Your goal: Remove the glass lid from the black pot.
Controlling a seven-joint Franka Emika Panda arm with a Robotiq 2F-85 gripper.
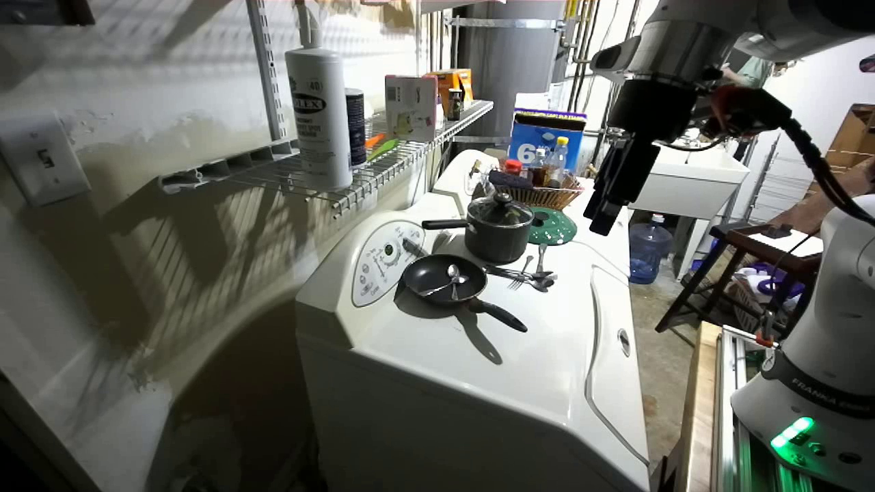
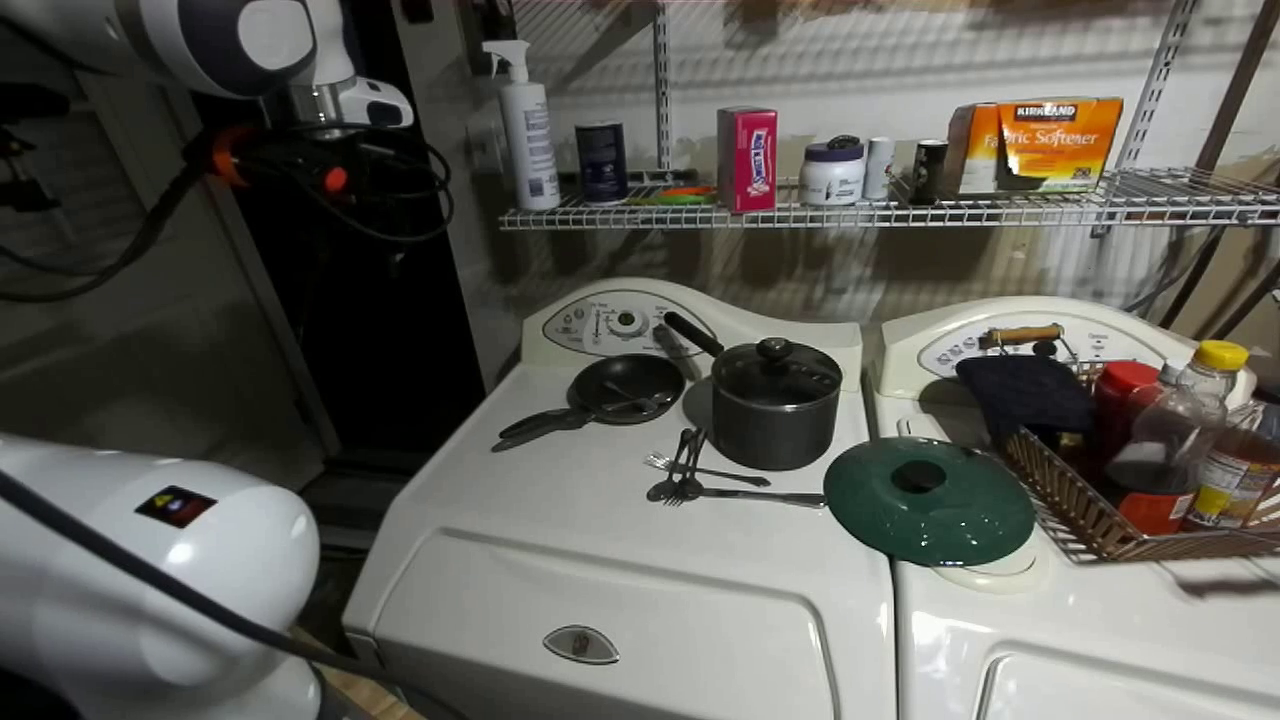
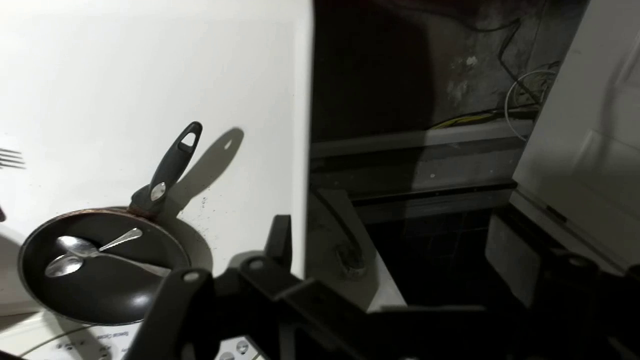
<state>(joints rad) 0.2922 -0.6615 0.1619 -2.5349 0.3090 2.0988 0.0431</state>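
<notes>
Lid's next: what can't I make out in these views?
Inside the pot: too dark under the reflective lid, both exterior views.
Knob: outside the wrist view's frame.
Fork: handle cut off by the left edge, wrist view.
Pan: rim partly hidden by the gripper, wrist view.

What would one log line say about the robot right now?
glass lid: on black pot; gripper: raised, away from both; removal: not yet done

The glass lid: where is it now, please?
In an exterior view, the glass lid sits on the black pot, between the frying pan on the left and the green lid on the right.
</notes>
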